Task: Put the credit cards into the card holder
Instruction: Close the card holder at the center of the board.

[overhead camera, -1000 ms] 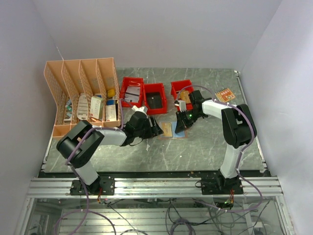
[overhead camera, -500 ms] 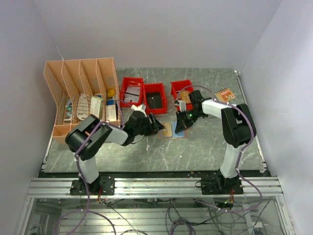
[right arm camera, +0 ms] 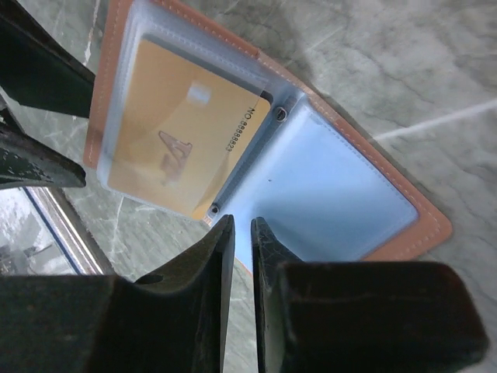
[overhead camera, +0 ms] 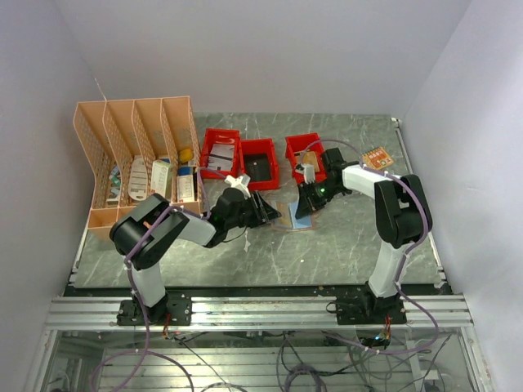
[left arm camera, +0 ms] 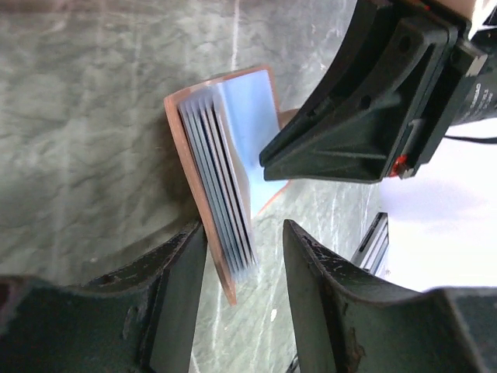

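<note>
1. The card holder lies unfolded on the worktop, with the red bins just beyond it. We judge it is spread this way so that its pockets face up for loading.
2. The left tool straddles the card holder's raised panel with its fingers apart and a gap showing on one side. That looks like a prop to keep the panel from folding shut.
3. The right tool stands over the card holder's flat panel. Its fingers are drawn almost together, with only a slit between them, and they press at the panel's edge. We cannot tell whether they nip anything thin.
4. A gold credit card sits inside a pocket of the card holder, so one card seems to be home.
5. The cover is tan leather-like material with stitched, rounded corners. The sleeves are thin, cloudy plastic, fanned like pages and likely floppy.
6. The flat panel shows smooth light blue, which may be a card or a liner; we cannot say which.
</note>
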### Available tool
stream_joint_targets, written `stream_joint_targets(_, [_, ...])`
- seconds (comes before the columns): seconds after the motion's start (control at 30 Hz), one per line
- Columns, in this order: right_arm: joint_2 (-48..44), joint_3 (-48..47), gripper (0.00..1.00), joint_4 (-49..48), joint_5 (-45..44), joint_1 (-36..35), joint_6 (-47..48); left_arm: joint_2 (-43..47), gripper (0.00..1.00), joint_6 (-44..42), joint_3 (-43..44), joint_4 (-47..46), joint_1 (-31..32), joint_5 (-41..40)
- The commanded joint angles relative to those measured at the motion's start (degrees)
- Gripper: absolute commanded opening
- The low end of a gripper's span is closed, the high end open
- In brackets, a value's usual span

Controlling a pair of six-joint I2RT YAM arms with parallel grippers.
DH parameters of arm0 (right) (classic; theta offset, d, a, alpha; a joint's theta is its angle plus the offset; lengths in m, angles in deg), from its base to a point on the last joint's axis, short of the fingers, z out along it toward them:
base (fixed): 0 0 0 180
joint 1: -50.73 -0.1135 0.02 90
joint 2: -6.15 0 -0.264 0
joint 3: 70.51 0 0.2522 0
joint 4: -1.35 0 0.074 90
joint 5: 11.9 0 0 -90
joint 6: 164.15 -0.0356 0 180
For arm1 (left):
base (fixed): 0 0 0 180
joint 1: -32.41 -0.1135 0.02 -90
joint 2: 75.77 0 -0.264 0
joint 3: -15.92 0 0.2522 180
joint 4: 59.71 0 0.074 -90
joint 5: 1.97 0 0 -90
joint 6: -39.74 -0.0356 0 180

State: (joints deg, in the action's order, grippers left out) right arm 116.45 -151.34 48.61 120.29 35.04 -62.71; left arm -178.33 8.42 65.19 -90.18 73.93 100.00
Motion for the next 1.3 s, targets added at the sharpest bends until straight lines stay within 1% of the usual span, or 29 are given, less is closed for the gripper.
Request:
stream_joint_targets(0.0, [-5.07, -0.13, 0.16, -0.13, 2.24, 3.43, 2.72, 2.06, 0.54, -2.45, 3.71, -0.14, 1.63, -0.53])
stream_joint_targets(0.13, [-8.71, 0.49, 0.17, -0.65, 2.37, 6.64, 2.9, 2.04, 0.56, -4.9, 8.41, 5.26, 3.18, -1.21])
stream_joint_targets(0.33, [-11.36, 1.57, 0.18, -2.37, -6.31, 13.2, 1.28, -1.7, 0.6, -7.28, 15.87, 11.05, 5.52, -1.07])
stream_joint_targets(0.4, [-12.28, 2.19, 0.28, -2.77, -7.55, 14.38, 1.13, -4.06, 0.6, -7.59, 18.52, 11.62, 6.29, -0.32])
stream_joint_targets(0.47, [-12.71, 2.46, 0.35, -2.78, -7.91, 14.92, 1.12, -6.89, 0.61, -7.7, 21.28, 11.96, 7.03, 0.52])
stream_joint_targets(0.53, [-12.9, 2.39, 0.38, -2.73, -7.78, 15.33, 1.2, -10.3, 0.61, -7.86, 24.57, 12.68, 7.46, 2.05])
stream_joint_targets(0.63, [-13.7, 2.5, 0.39, -2.8, -6.42, 16.35, 1.28, -15.41, 0.61, -7.66, 28.71, 12.53, 7.66, 3.78])
stream_joint_targets(0.67, [-14.29, 2.72, 0.39, -2.95, -4.3, 16.8, 1.71, -16.43, 0.61, -7.73, 29.46, 12.52, 7.69, 3.82])
stream_joint_targets(0.8, [-16.64, 4.02, 0.4, -2.54, 1.4, 17.11, 4.71, -15.96, 0.58, -9.27, 29.94, 14.03, 7.65, 2.6])
stream_joint_targets(0.9, [-16.1, 4.46, 0.4, -1.66, 2.18, 16.66, 5.93, -15.14, 0.5, -10.41, 29.77, 15.26, 7.52, 2.32])
stream_joint_targets(1.03, [-14.24, 4.58, 0.4, -0.41, -0.08, 15.8, 6.72, -15.78, 0.3, -9.66, 29.29, 14.9, 7.14, 2.64])
stream_joint_targets(1.1, [-13.74, 4.86, 0.4, -0.6, -2.27, 15.18, 6.67, -16.57, 0.24, -8.96, 28.89, 14.05, 6.98, 3.03])
stream_joint_targets(1.17, [-13.43, 5.09, 0.39, -0.67, -4.22, 14.47, 6.77, -17.06, 0.2, -8.52, 28.75, 13.58, 6.9, 3.15])
stream_joint_targets(1.27, [-12.58, 5.06, 0.37, -0.33, -5.94, 13.22, 7.0, -17.42, 0.16, -8.57, 28.86, 14.11, 6.71, 3.24])
